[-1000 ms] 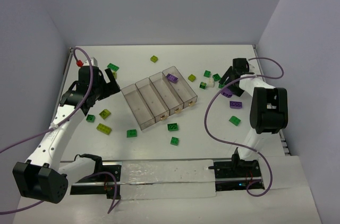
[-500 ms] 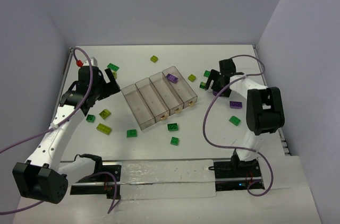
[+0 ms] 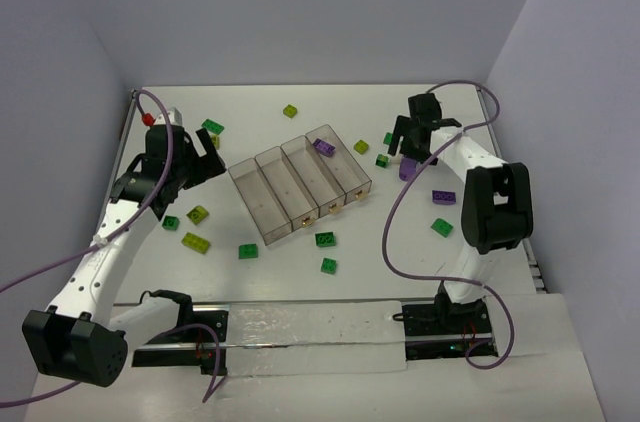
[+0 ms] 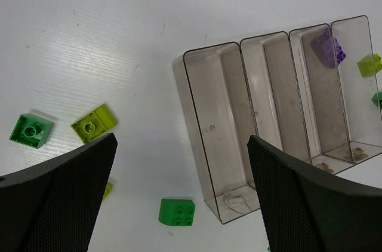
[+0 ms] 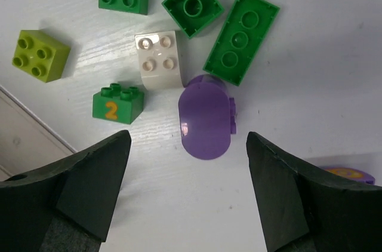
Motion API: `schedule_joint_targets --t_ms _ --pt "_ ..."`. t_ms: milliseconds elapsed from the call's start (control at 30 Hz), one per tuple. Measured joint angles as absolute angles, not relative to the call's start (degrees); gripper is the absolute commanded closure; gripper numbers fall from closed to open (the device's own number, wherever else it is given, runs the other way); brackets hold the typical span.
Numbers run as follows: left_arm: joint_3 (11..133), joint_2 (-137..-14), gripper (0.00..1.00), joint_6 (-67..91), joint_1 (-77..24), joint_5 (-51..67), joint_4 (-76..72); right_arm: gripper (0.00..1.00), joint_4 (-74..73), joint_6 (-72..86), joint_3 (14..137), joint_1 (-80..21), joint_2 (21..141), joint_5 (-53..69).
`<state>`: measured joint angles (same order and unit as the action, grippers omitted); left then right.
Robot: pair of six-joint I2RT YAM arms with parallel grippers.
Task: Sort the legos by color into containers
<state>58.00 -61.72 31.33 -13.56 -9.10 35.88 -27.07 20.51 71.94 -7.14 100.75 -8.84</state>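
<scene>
Glossy plastic legos (image 5: 204, 117), clear smoky containers (image 4: 224, 122)

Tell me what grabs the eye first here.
The clear four-compartment tray sits in the middle, holding only one purple brick. Green and purple bricks lie scattered around it. The right tool hangs open over a rounded purple piece beside a white brick.

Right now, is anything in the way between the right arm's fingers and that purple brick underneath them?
Nothing visible. The open fingers hang over the purple brick, one on each side, with nothing between. Only neighbours crowd it: a white brick at one corner and a long green plate beside it.
</scene>
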Motion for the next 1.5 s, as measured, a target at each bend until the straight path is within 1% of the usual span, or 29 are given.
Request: schedule_joint_targets --t_ms 267,367,433,467,500,533,600,800,967,1033,1100,1267,1467,1500 --pt "58.00 -61.28 0.01 31.32 -13.56 -9.13 35.90 0.27 -28.74 19.40 72.99 -7.14 107.81 -8.62" --pt "58.00 -61.28 0.01 31.33 -13.56 -9.13 35.90 0.41 -28.86 19.32 73.00 -7.14 108.39 -8.82" --pt "58.00 -61.30 0.01 31.32 -13.56 -9.13 35.90 0.49 -28.83 19.20 73.11 -7.14 108.47 -9.11" --pt "58.00 -61.30 0.01 31.31 -13.56 -9.13 35.90 0.56 -28.80 19.12 73.18 -7.14 108.50 -9.26" --pt "58.00 -61.30 0.01 31.31 -13.56 -9.14 35.90 0.61 -28.77 19.09 73.19 -7.14 108.52 -9.47" --pt "58.00 -61.30 0.01 31.31 -13.56 -9.15 35.90 0.63 -28.73 19.13 73.19 -7.14 108.53 -9.67" --pt "58.00 -61.30 0.01 31.31 -13.56 -9.17 35.90 0.74 -28.53 19.12 73.19 -7.14 108.53 -9.92" --pt "58.00 -61.30 0.01 31.31 -13.57 -9.17 35.90 0.74 -27.43 19.01 71.16 -7.36 105.84 -9.56" --pt "58.00 -61.30 0.01 31.31 -13.56 -9.18 35.93 0.73 -28.09 20.17 67.41 -9.80 94.75 -8.91" --pt "58.00 -61.30 0.01 31.30 -13.57 -9.20 36.02 0.73 -27.88 20.65 67.74 -12.72 90.01 -8.70" --pt "58.00 -61.30 0.01 31.29 -13.56 -9.35 36.20 0.73 -27.84 21.11 69.48 -16.08 87.76 -8.19" --pt "58.00 -61.25 0.01 31.30 -13.57 -9.76 36.70 0.71 -27.12 21.84 76.39 -23.06 90.83 -6.61" --pt "58.00 -60.67 0.01 31.31 -13.56 -9.85 37.15 0.68 -27.82 22.10 84.07 -27.41 101.86 -6.22" --pt "58.00 -60.63 0.01 31.31 -13.56 -9.85 37.24 0.65 -28.12 22.24 84.56 -27.86 103.30 -5.97"
